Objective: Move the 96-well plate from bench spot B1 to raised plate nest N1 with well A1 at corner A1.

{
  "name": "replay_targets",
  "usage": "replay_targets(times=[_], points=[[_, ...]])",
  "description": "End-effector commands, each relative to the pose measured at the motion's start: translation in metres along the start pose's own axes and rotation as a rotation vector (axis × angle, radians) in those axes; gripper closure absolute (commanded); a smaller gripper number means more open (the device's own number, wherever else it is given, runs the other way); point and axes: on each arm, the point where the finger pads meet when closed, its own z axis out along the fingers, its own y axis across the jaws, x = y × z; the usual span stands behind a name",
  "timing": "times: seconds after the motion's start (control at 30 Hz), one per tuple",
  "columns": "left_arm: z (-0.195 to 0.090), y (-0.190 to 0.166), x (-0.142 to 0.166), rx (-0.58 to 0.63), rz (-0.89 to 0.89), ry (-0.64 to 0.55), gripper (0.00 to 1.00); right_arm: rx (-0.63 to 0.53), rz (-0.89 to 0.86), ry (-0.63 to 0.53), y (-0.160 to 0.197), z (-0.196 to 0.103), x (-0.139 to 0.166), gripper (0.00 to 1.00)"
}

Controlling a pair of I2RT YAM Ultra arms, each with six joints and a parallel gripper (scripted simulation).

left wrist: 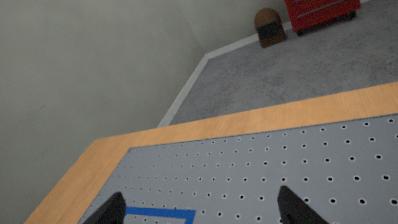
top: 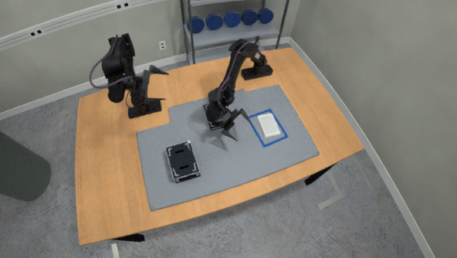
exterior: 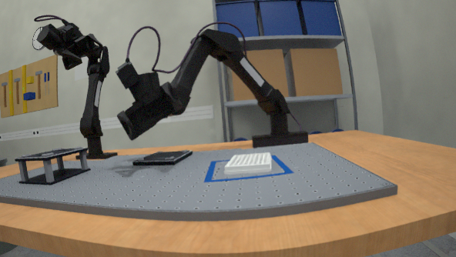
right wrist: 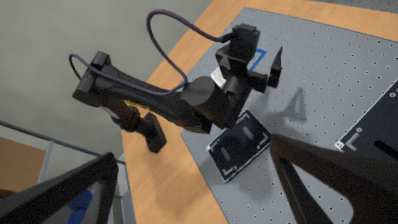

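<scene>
- Plate (top: 269, 125) (exterior: 248, 162): white, low rectangular block, rows of small wells on top; cut corner not discernible.
- Location: lying flat at B1, inside the blue outline (top: 275, 141) (exterior: 250, 177) (left wrist: 160, 212) (right wrist: 261, 51), apart from the raised nest (top: 183, 161) (exterior: 51, 154) (right wrist: 372, 131).
- Nest: black rectangular top, pale corner brackets, grey posts.
- Low black stand (top: 208, 117) (exterior: 163, 158) (right wrist: 240, 145): flat, pale corner markings, two slots.
- Board (top: 231, 166) (exterior: 308, 186) (left wrist: 240, 165) (right wrist: 320, 65): grey, dotted with holes.
- Counter (top: 104, 154) (exterior: 231, 231) (left wrist: 300, 112) (right wrist: 170, 187): orange-brown wood grain.
- Left tool (top: 242, 130) (left wrist: 201, 195): open, nothing gripped.
- Right tool (top: 167, 86) (right wrist: 194, 149): open, nothing gripped; tapered black fingers.
</scene>
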Motion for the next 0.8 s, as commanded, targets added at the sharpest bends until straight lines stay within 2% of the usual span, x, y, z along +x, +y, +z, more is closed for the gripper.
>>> replay_targets(times=[0.0,0.57,0.77], points=[[0.0,0.003,-0.007,-0.002,-0.02,-0.005,0.0,0.0,-0.008,-0.004,0.001,-0.001,-0.001,0.0],[0.0,0.003,-0.007,-0.002,-0.02,-0.005,0.0,0.0,-0.008,-0.004,0.001,-0.001,-0.001,0.0],[0.0,0.001,0.007,0.041,-0.001,0.035,0.0,0.095,-0.077,0.047,-0.022,0.011,0.001,0.0]])
